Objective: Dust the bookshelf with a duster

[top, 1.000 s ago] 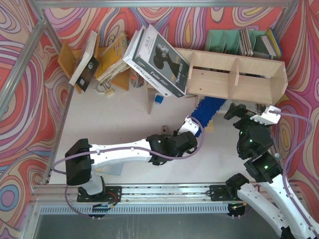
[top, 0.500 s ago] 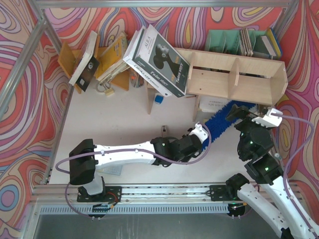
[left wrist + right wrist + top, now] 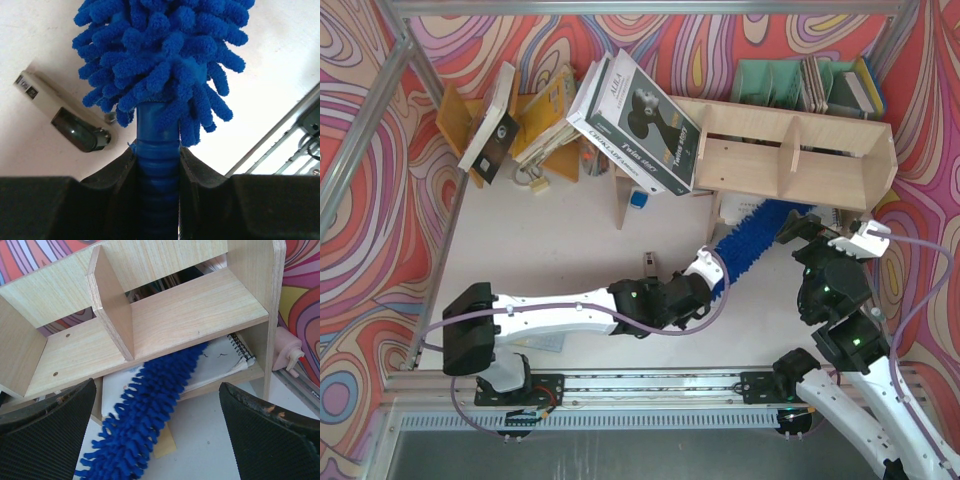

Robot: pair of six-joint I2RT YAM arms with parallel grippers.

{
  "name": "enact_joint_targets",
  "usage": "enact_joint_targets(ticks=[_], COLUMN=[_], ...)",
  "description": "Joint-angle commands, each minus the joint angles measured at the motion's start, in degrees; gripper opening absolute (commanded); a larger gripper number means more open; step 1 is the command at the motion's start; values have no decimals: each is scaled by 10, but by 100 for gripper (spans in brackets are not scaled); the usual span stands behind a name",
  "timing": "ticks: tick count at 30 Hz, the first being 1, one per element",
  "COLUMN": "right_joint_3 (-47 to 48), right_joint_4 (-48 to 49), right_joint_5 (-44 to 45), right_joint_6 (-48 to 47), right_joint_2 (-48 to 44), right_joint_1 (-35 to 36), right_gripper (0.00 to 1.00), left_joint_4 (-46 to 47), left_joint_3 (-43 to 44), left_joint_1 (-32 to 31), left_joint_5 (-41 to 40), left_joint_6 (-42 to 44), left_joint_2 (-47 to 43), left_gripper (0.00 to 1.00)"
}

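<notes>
Top external view, from the left: an orange-yellow book rack (image 3: 457, 118) stands by the back wall with books leaning on it. A large book (image 3: 642, 122) with a face on its cover tilts against the left end of the bookshelf (image 3: 790, 152). On the white table (image 3: 560, 235) below, a small grey device (image 3: 648, 263) lies just beside the left arm's wrist.

The left gripper (image 3: 710, 272) is clamped on the handle of the duster (image 3: 750, 238). The blue head runs diagonally up and to the right from it. Its far end disappears under the front edge of the bookshelf, below the middle compartment. Green file holders (image 3: 770, 80) stand behind the bookshelf at the back wall. The right gripper (image 3: 807, 228) hovers just right of the duster head, in front of the bookshelf's right end.

In the left wrist view, the left gripper (image 3: 157, 160) has both black fingers (image 3: 120, 170) pressed against the ribbed blue handle. The fluffy head of the duster (image 3: 160, 55) fills the upper frame. The grey device (image 3: 62, 115) lies on the table to the left.

In the right wrist view, the right gripper (image 3: 157, 432) has its two padded fingers (image 3: 45, 435) spread wide with nothing between them. Ahead, the duster (image 3: 145, 415) slants into the bookshelf's (image 3: 190, 305) bottom opening, beneath the lower board. Its tip lies across a spiral notebook (image 3: 225, 359) stored there.
</notes>
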Motion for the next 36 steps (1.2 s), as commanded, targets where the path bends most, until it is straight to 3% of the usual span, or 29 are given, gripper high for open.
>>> enact_joint_targets(ticks=[1,8,15,22,28,36], right_joint_3=[-1,0,1,1,1,1], right_joint_4=[3,0,-2,-2,-1,0], right_joint_5=[11,11,14,15,16,16], right_joint_6=[4,5,5,4,4,3], right_joint_2=[-7,-7,-7,-5,-4,-2], right_joint_1=[-2,-2,-2,-2,-2,-2], right_gripper=[99,99,99,99,99,99], left_joint_4=[32,5,-1,13,34,-14], left_joint_3=[-32,-20,-9,-3,-21,-19], left_joint_1=[14,25,21,-8,-14,-9], left_joint_5=[-58,-57,8,26,-4,-79], left_joint_6=[-27,-27,-7,29,25,-16], left_joint_2=[-45,-35,-20,-23,-52,-103], left_gripper=[0,0,0,0,0,0])
